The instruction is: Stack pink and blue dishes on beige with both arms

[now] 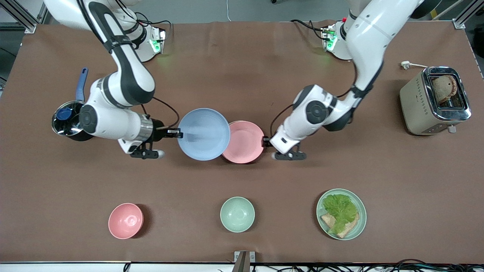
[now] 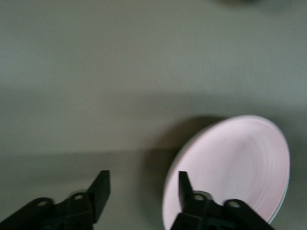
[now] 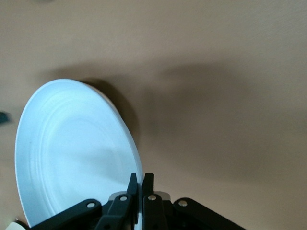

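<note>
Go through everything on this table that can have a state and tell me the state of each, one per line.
Pale blue round matte plate: lifted, overlapping the pink plate's edge.
Pale pink round matte plate: released, lying flat.
Right claw: shut on the blue plate's rim.
Left claw: open beside the pink plate.
Silver toaster: bread in slot.
Small steel pot: lid on.

The brown worktop [image 1: 242,68] is carrying several things. A pink bowl [image 1: 125,220], a mint-green bowl [image 1: 237,214] and a green plate with lettuce and bread [image 1: 341,214] are sitting in a row near the front camera. The pink plate [image 1: 245,142] is lying at the middle. A toaster [image 1: 435,101] is standing toward the left arm's end, a steel pot [image 1: 68,118] toward the right arm's end.
</note>
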{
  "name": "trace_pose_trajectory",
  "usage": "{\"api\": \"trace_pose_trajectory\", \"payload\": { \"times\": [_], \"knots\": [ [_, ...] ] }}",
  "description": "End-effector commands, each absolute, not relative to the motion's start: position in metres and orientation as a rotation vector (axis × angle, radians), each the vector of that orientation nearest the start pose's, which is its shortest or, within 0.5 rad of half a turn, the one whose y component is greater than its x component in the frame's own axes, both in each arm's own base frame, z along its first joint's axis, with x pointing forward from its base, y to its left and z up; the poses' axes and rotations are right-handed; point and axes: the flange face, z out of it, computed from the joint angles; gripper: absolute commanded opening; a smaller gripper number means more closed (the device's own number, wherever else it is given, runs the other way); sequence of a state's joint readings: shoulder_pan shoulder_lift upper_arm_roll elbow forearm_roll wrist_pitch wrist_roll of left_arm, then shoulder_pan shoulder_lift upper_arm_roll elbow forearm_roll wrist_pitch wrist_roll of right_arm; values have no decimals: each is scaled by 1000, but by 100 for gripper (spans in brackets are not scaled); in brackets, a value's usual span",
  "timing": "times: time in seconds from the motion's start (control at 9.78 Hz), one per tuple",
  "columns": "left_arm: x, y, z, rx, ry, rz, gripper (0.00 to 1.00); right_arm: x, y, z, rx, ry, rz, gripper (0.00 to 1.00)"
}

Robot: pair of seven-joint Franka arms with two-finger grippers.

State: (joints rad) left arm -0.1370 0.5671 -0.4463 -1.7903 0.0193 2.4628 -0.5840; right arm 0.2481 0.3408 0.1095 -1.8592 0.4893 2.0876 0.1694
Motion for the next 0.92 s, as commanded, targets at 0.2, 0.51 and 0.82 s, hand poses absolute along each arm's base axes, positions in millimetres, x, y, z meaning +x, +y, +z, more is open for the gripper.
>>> {"api": "trace_pose_trajectory", "payload": {
  "times": [0.2, 0.51, 0.82],
  "knots": [
    [641, -152, 437, -3182, -176, -230, 100, 562, 281, 281, -2715, 136, 197, 2],
    [628, -78, 562, -3099, -176, -169, 100, 547, 311, 253, -2721, 108, 121, 4],
    [581, -67, 638, -3066, -105, -124, 100, 530, 332, 244, -2724, 92, 104, 5]
  ]
}}
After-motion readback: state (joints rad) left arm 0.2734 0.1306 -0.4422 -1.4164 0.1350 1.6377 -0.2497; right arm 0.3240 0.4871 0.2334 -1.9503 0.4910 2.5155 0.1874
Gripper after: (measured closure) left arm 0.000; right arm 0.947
